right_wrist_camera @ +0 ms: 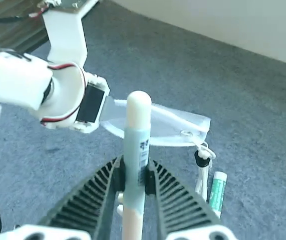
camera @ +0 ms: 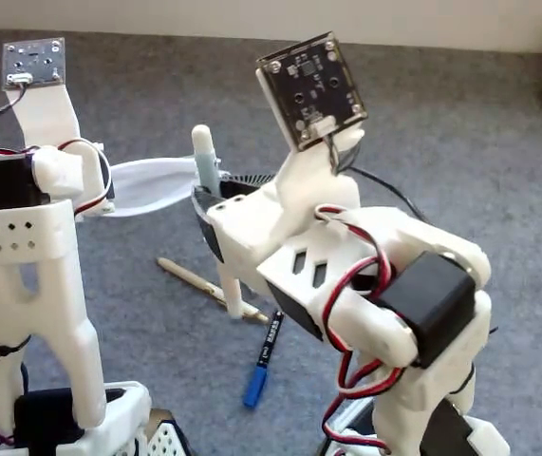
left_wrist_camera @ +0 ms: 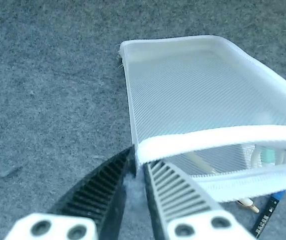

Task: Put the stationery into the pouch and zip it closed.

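A white mesh pouch point(camera: 152, 185) hangs above the grey carpet, its open edge lifted. My left gripper point(left_wrist_camera: 138, 161) is shut on the pouch's rim point(left_wrist_camera: 223, 137), holding the mouth open. My right gripper point(right_wrist_camera: 134, 170) is shut on a pale teal marker point(right_wrist_camera: 135, 142) with a white cap, held upright just beside the pouch point(right_wrist_camera: 175, 125). From above, the marker point(camera: 204, 161) stands at the pouch's mouth. A wooden pencil point(camera: 195, 278) and a black pen with a blue cap point(camera: 263, 359) lie on the carpet in front. A green stick point(right_wrist_camera: 217, 187) lies near the pouch's zip pull.
Grey carpet point(camera: 460, 142) runs all round, with open floor to the back and right. The left arm's white body point(camera: 33, 247) stands at the left, and the right arm's body point(camera: 394, 304) hides the near right. A pale wall edge runs along the back.
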Motion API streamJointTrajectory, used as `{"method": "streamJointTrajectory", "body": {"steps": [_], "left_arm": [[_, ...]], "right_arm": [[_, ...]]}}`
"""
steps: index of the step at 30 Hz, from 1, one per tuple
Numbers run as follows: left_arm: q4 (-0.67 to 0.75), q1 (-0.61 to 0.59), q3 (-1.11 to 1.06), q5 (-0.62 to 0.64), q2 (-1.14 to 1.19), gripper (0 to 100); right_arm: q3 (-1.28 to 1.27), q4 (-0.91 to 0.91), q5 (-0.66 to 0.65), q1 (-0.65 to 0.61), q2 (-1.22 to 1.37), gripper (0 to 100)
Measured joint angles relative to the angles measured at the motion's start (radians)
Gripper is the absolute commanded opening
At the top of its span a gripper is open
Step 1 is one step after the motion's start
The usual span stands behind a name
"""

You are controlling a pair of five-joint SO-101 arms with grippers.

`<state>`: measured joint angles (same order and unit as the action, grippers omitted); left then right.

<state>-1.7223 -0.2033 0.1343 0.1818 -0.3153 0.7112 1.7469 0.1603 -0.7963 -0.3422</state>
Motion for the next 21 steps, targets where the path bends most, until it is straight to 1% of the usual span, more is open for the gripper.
{"method": "streamJointTrajectory", "body": {"steps": [4,6,15,21], "left_arm": [[0.0,0.0,0.0,0.0,0.0,1],[0.0,0.0,0.0,0.0,0.0,1],[0.0,0.0,0.0,0.0,0.0,1],[0.0,0.0,0.0,0.0,0.0,1]], "right_arm": [[-0.146,0.0,0.0,-0.064,-0.068,0.6],[-0.218,-0.046,0.0,-0.069,-0.114,0.6],[-0.654,-0.399,0.0,-0.044,-0.328,0.6],[-0.893,-0.644,0.0,-0.041,-0.486,0.6]]}}
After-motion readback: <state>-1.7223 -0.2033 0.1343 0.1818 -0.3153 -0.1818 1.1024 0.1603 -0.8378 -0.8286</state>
